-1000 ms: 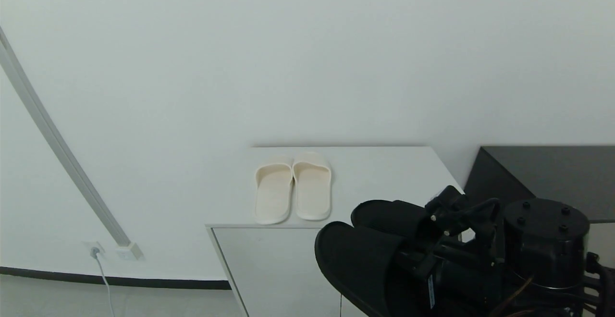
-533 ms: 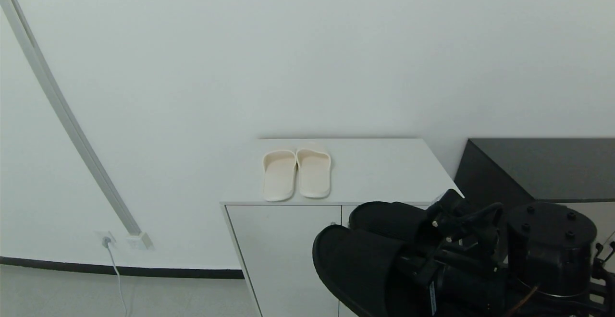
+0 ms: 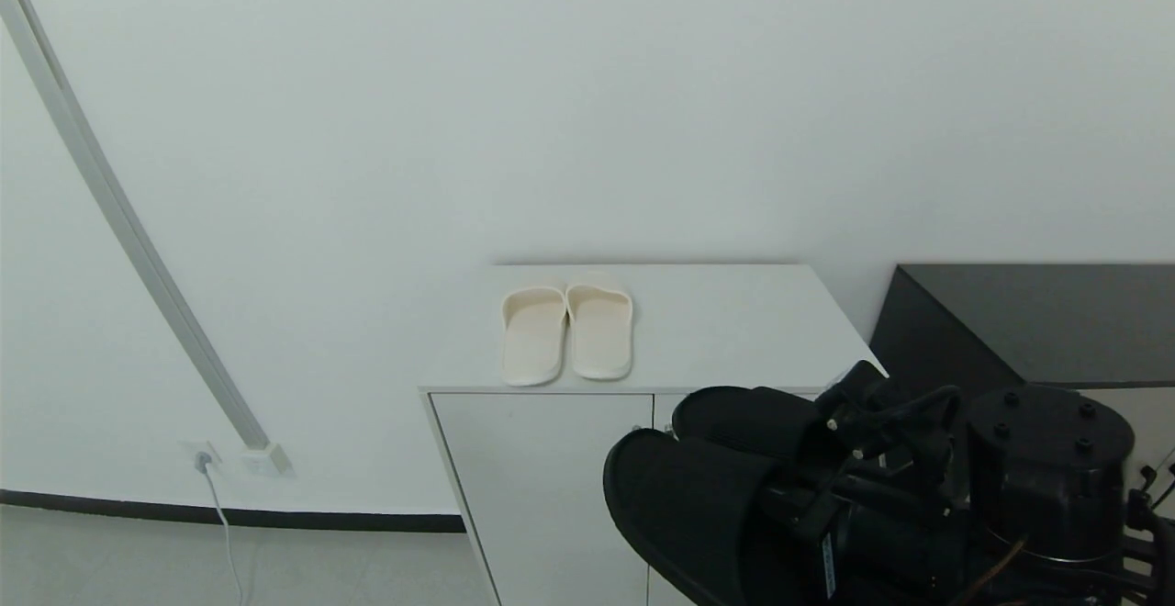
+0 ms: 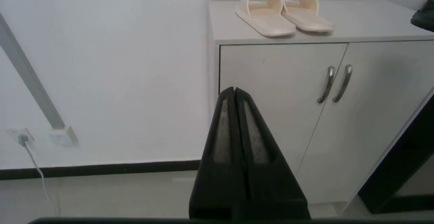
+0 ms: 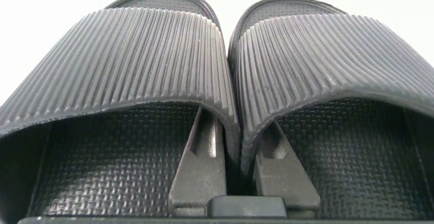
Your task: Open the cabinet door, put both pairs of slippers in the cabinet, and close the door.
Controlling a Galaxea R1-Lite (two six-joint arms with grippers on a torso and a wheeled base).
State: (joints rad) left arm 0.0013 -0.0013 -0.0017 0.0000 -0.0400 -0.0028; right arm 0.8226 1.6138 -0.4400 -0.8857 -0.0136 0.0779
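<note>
Black slippers [image 3: 698, 496] gripped before the shut cabinet [image 3: 542, 477].
The right hand [image 5: 237, 170] pinches the pair's touching inner edges, a finger inside each; cream slippers [image 3: 567, 332] lie side by side on the cabinet top; the left hand [image 4: 234, 98] is closed, empty.

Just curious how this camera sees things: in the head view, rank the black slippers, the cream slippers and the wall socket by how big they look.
1. black slippers, though the right gripper holds them nearest the camera, which enlarges them.
2. cream slippers, on the cabinet.
3. wall socket.
</note>
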